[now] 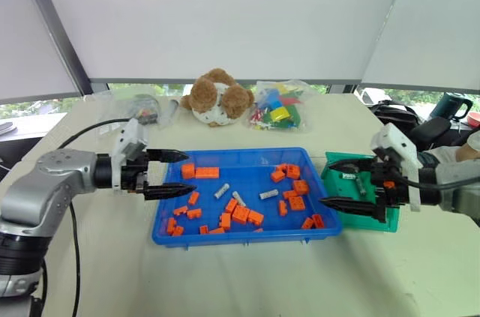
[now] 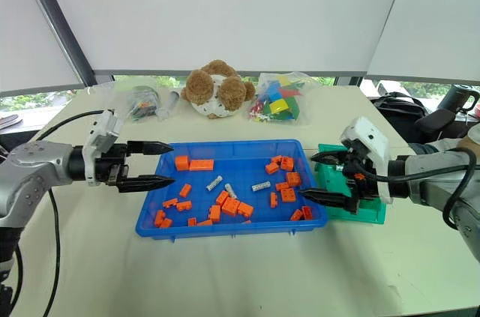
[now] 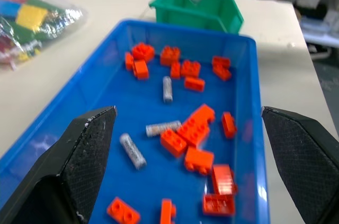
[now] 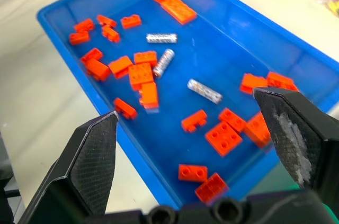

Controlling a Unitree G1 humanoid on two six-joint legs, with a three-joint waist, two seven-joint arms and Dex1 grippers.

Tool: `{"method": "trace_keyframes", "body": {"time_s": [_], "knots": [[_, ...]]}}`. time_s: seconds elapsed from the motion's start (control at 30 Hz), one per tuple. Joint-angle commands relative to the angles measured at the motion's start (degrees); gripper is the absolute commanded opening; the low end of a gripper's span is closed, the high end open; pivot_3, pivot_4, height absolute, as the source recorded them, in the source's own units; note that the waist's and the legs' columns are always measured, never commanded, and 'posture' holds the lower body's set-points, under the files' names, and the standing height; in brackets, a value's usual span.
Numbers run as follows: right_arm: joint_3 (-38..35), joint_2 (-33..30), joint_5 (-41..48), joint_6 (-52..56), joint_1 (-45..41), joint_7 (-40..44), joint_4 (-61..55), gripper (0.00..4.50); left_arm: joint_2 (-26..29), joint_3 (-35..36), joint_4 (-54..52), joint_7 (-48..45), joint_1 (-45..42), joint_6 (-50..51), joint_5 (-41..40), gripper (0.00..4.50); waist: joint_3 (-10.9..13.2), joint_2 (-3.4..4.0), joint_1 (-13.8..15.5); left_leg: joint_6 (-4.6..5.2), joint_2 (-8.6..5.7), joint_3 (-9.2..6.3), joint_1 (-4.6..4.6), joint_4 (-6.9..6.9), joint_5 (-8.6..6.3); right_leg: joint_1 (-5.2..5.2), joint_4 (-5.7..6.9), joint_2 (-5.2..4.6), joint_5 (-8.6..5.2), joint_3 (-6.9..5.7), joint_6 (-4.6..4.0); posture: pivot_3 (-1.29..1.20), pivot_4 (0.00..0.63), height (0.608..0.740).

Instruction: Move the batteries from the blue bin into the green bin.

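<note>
Blue plastic makes up the blue bin (image 1: 247,236), which sits on the pale bench (image 1: 225,279) between the 2 tools. No brand, label or writing can be read on anything here.

3 batteries (image 1: 238,198) lie flat on the tray floor near its middle, among scattered orange bricks (image 1: 240,214). They are close together but apart from each other, and each long axis runs a different way: 1 slants toward the left tool (image 1: 178,174), 1 points nearly across the tray toward the right tool (image 1: 339,182), and the middle 1 is angled between them. From the left wrist they lie just ahead of the fingers (image 3: 85,150), in the gap between them.

Left tool hovers over the tray's left rim, jaws wide and holding nothing, tips pointing across toward the right tool. Right tool hangs at the tray's right end, beside and partly over the green bin (image 1: 367,216), jaws also wide and holding nothing. The green bin stands just beside the tray's right wall
</note>
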Motion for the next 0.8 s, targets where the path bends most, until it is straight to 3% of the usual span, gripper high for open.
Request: {"method": "trace_keyframes", "body": {"time_s": [0.03, 0.53, 0.8], "knots": [[1.56, 0.74, -0.25, -0.97, -2.34, -0.16, -0.02, 4.45, 1.92, 2.01, -1.61, -1.16, 0.64, 0.03, -0.68, 4.5, 0.0, 0.0, 0.0, 0.0, 0.0, 0.01, 0.0, 0.0, 0.0, 0.0, 0.0, -0.01, 0.0, 0.0, 0.0, 0.0, 0.15, 0.733], [12.18, 6.55, -6.09, -2.43, -12.66, -1.33, 6.32, 4.45, 2.56, 4.33, -5.29, 1.15, 2.85, 2.31, -2.55, 4.5, 0.0, 0.0, -0.12, 0.0, 0.0, 0.05, -0.13, 0.01, 0.0, -0.16, 0.01, -0.01, 0.01, 0.0, -0.01, 0.0, 0.15, 0.733], [23.82, 23.29, -9.7, 9.02, -23.73, -13.69, 10.03, 4.45, 2.05, 3.41, -1.14, 0.58, -0.54, 1.7, -2.07, 4.5, 0.0, 0.0, -0.1, -0.05, 0.01, 0.08, -0.46, 0.06, 0.04, -0.55, 0.13, 0.0, 0.02, 0.0, -0.03, 0.0, 0.15, 0.733]]}}
